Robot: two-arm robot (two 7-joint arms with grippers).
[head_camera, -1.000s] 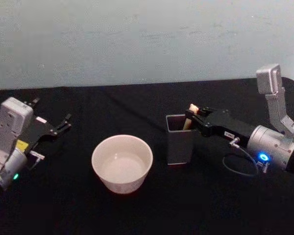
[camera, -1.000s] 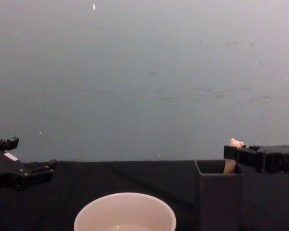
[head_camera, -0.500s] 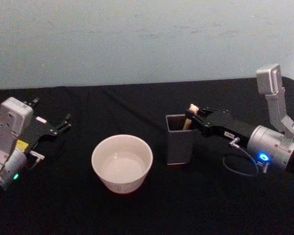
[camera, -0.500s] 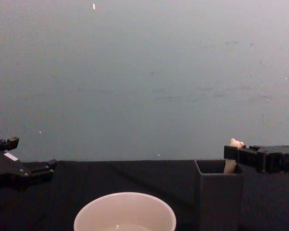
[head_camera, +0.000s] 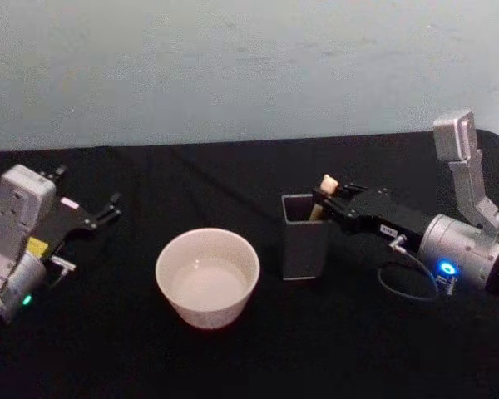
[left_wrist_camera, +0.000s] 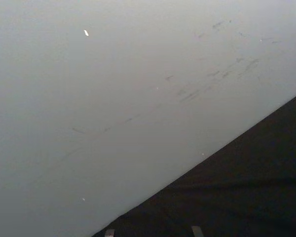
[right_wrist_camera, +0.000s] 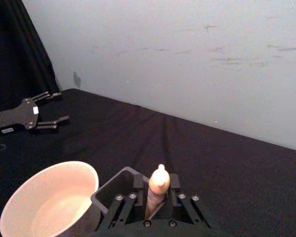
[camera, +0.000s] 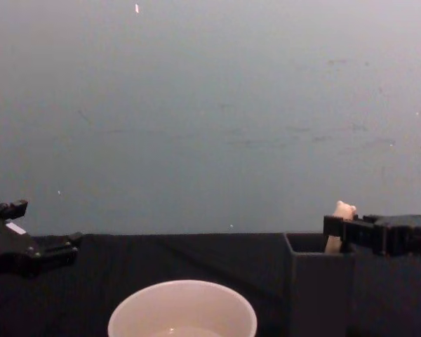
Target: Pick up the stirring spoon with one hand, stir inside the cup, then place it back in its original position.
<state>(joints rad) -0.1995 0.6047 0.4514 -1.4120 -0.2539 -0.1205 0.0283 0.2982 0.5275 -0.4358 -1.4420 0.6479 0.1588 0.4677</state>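
A table (head_camera: 233,357) covered with black cloth is seen across the lower part of the head view; its far edge is met by a pale grey-blue wall (head_camera: 233,66). The cloth is faintly creased toward the far edge. The wall is marked with faint scuffs and streaks, seen in the chest view (camera: 266,144) and the right wrist view (right_wrist_camera: 237,59). A small bright white spot (camera: 136,9) is seen high on the wall in the chest view. A black curtain (right_wrist_camera: 19,49) is hung beside the wall in the right wrist view, reaching down to the table.
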